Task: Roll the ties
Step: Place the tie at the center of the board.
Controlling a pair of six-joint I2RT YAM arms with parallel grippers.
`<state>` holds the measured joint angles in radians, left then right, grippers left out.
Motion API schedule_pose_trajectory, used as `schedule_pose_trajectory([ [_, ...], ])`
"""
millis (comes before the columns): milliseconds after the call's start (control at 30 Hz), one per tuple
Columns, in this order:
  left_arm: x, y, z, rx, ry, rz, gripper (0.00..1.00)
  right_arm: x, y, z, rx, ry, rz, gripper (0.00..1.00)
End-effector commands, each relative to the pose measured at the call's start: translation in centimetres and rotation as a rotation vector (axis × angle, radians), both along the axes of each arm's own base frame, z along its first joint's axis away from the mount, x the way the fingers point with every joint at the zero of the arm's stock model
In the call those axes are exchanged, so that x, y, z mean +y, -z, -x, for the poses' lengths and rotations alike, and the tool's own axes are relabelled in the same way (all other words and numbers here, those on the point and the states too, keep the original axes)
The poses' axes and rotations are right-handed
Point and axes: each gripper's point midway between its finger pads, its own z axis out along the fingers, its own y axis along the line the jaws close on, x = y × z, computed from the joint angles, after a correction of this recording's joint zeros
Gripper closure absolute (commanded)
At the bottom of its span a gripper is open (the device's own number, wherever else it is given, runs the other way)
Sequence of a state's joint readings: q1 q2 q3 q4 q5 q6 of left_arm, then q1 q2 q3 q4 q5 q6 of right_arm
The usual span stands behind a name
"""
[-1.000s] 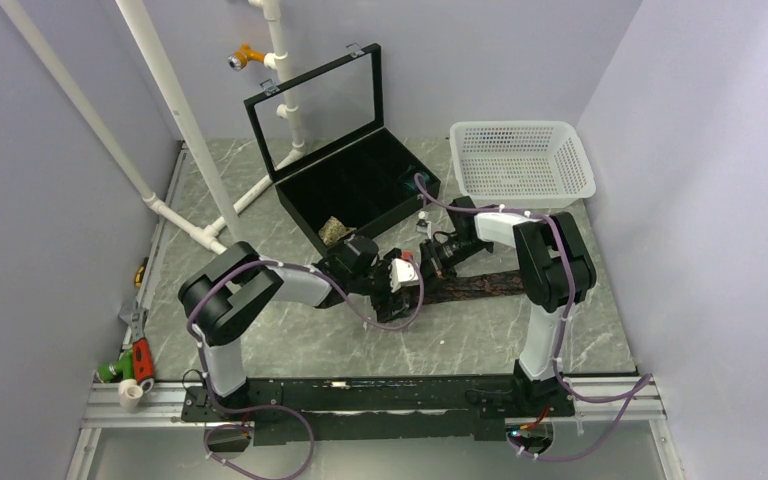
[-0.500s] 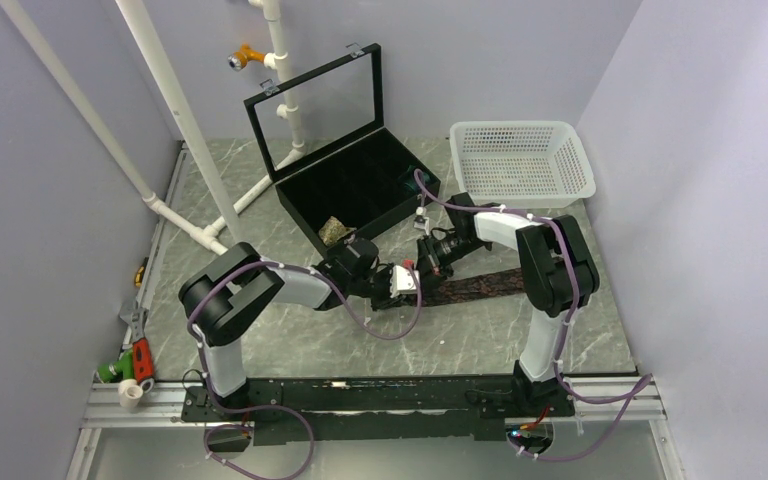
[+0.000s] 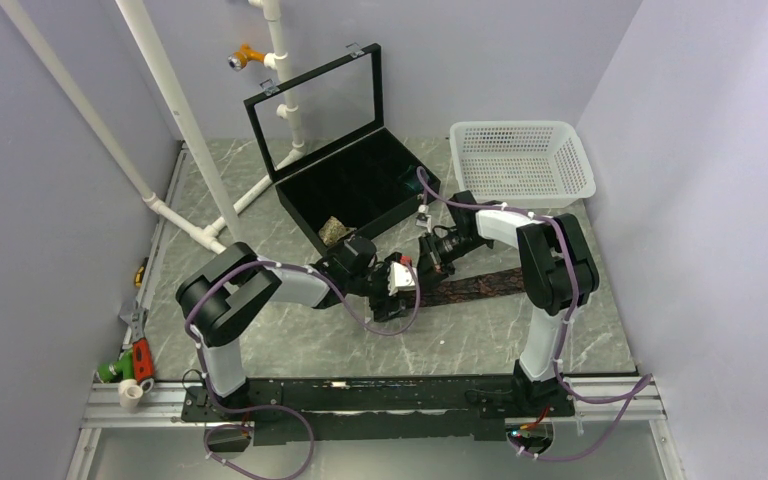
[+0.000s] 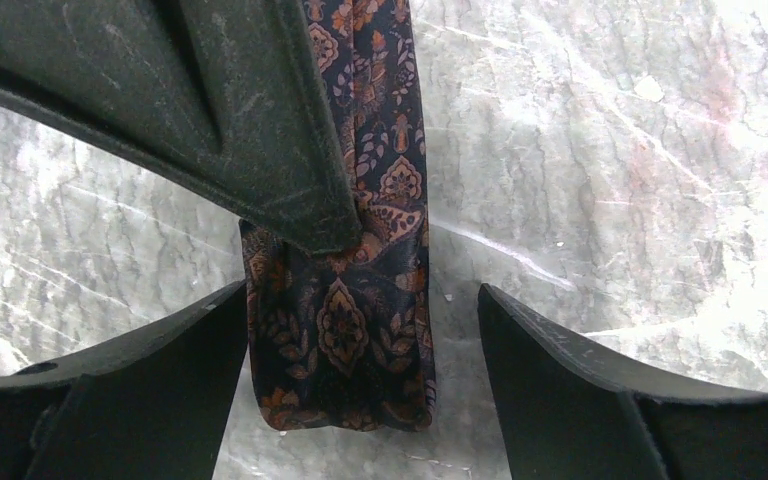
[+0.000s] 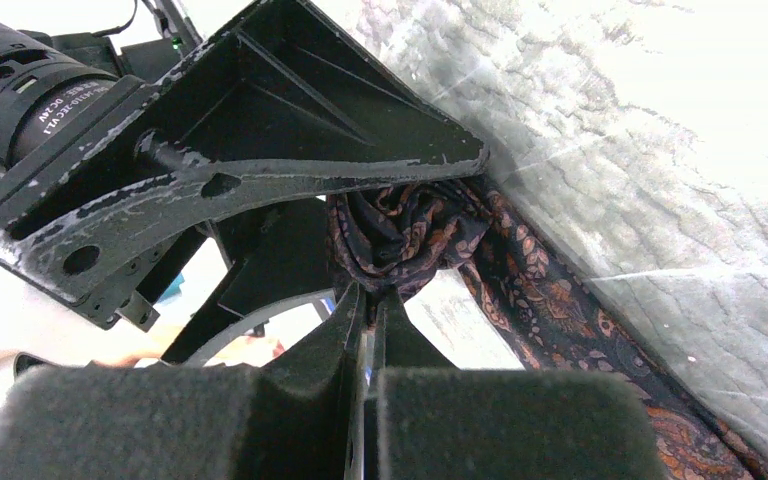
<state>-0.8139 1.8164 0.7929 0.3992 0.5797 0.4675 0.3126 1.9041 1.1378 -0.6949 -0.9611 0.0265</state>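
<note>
In the right gripper, squeezed down to a slit on the first crumpled turns of the dark brown-maroon tie. On either side of that same end, with the left gripper spread wide, straddling the fabric and, as far as can be told, gripping nothing. Beyond the bundle, laid flat along the marble table toward the right arm's side, apart from the black case and well apart from the white basket. Inside the case, at its near corner, a tan speckled tie in a roll.

Judging by the small, loose, uneven bunch, early in the roll.

- Hold the pinch firm and turn the wrist slowly, so that each wrap lands square on the one beneath.
- Use the open left fingers as a fence on both edges, to stop the coil from creeping sideways into a cone.
- Let the flat length feed in with light tension and avoid dragging it askew across the stone.
- Expect thin, slippery cloth, apt to spring open if released before the left side takes over.

Reaching low and inward from both bases, wrists almost nose to nose at mid-table. On the left, stretched out nearly level from a raised elbow. On the right, folded back from a tall elbow, pointing left.
</note>
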Motion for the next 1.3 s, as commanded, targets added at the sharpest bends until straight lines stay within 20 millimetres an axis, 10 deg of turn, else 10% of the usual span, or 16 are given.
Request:
schedule_pose_trajectory([
  [0, 0.6, 1.6, 0.4, 0.092, -0.061, -0.04, 0.15, 0.5, -0.5, -1.0, -0.04, -0.012, -0.033, 1.0],
  [333, -1.6, 1.6, -0.5, 0.068, -0.048, 0.034, 0.01, 1.0, -1.1, -0.9, -0.032, -0.018, -0.065, 1.0],
  [633, 0.1, 3.0, 1.8, 0.087, 0.034, -0.017, 0.52, 1.6, -2.8, -1.1, -0.035, -0.007, -0.114, 1.0],
  [800, 0.8, 3.2, 2.7, 0.085, 0.067, -0.033, 0.65, 2.0, -3.5, -1.7, -0.044, -0.003, -0.13, 1.0],
  [1267, 1.6, 2.5, 2.3, 0.101, 0.013, -0.034, 0.3, -1.9, 4.7, -2.3, -0.058, -0.03, 0.121, 1.0],
])
